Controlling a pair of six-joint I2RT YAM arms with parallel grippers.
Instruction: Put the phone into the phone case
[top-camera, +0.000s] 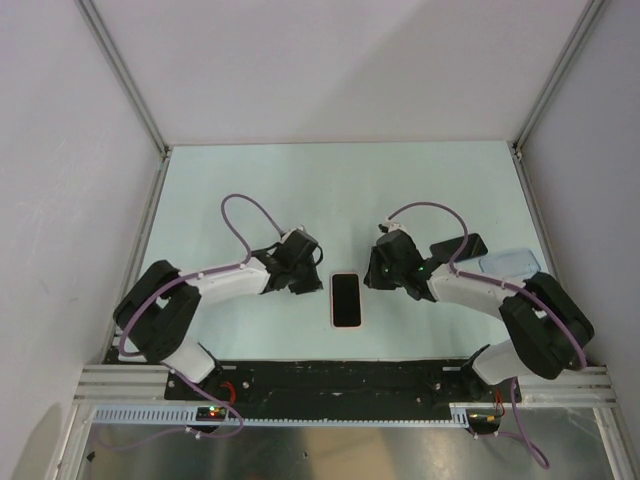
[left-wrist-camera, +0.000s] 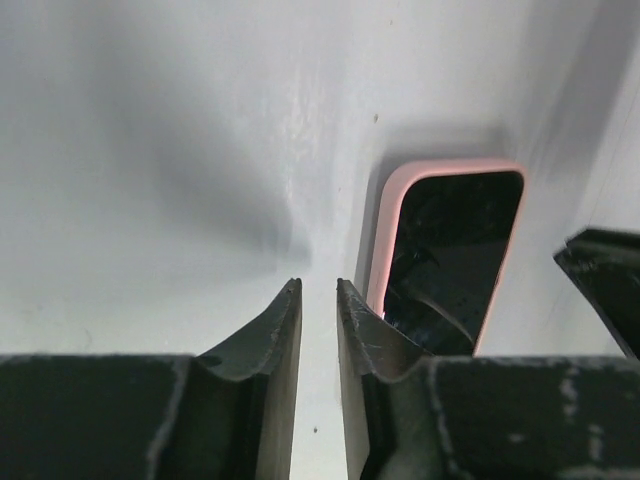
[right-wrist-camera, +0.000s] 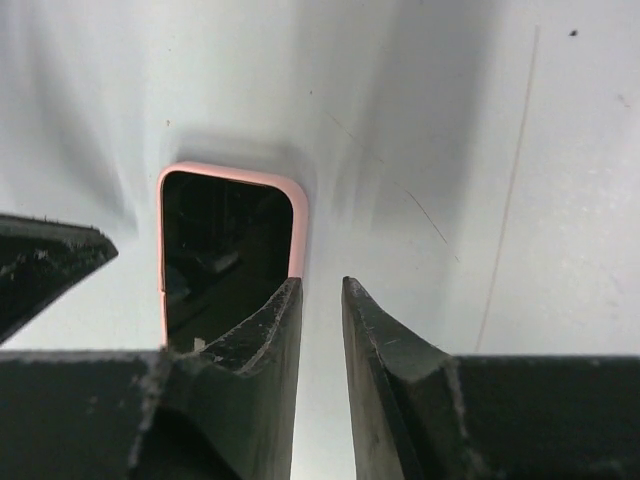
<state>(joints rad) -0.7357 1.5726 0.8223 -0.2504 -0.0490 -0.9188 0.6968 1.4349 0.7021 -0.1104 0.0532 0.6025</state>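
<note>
The black phone (top-camera: 346, 298) lies screen up inside a pink phone case (top-camera: 332, 300) in the middle of the table, between the two arms. My left gripper (top-camera: 320, 284) hovers just left of the case, its jaws a narrow gap apart with only table showing between them. In the left wrist view the phone (left-wrist-camera: 455, 250) and the case rim (left-wrist-camera: 392, 215) lie right of my left gripper (left-wrist-camera: 318, 285). My right gripper (top-camera: 371, 277) stands just right of the case, also slightly open and empty. In the right wrist view the phone (right-wrist-camera: 225, 240) lies left of my right gripper (right-wrist-camera: 322, 282).
A second dark phone (top-camera: 460, 246) and a pale blue case (top-camera: 506, 264) lie at the right, behind the right arm. Metal frame rails run along both sides of the table. Each wrist view shows the other gripper's finger at its edge.
</note>
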